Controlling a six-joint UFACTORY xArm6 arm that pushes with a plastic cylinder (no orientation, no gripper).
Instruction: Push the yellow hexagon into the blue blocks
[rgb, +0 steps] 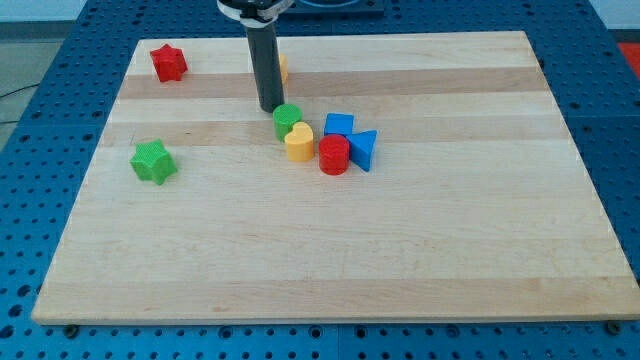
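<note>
Nearest bottom edge: green star. Red cylinder (334, 155) touching blue triangle (364, 150), small gap to yellow block (298, 144), shape unclear. Blue block (339, 125) just behind. Green cylinder (287, 120) at my tip (270, 108); bare rod, nothing held. Yellow hexagon (283, 68) mostly hidden behind rod, toward top edge. Red star (168, 62) top-left corner; green star (152, 161) near left edge.

A straight dark cylindrical rod (269, 70) under a white collar.
</note>
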